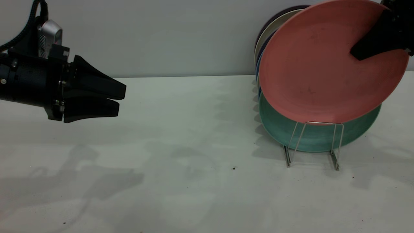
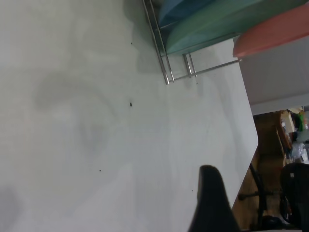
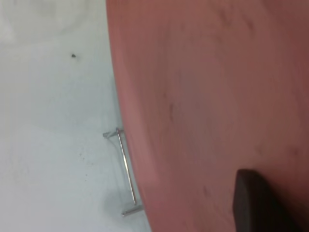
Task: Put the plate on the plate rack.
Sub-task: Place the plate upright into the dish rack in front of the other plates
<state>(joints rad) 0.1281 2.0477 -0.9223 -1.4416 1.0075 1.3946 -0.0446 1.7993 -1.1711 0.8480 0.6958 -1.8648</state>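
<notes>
Hovering at the left of the frame, above the bare white desk, the left hand idles with fingers pressed together, holding nothing. Right of centre, the wire plate rack stands on the desk, already carrying a teal-green plate and several more plates behind it. At the upper right, the right hand pinches the salmon-pink plate by its upper rim. That plate hangs tilted, its lower edge at the rack's front loop. It seems nearly placed: lowering and release remain.
</notes>
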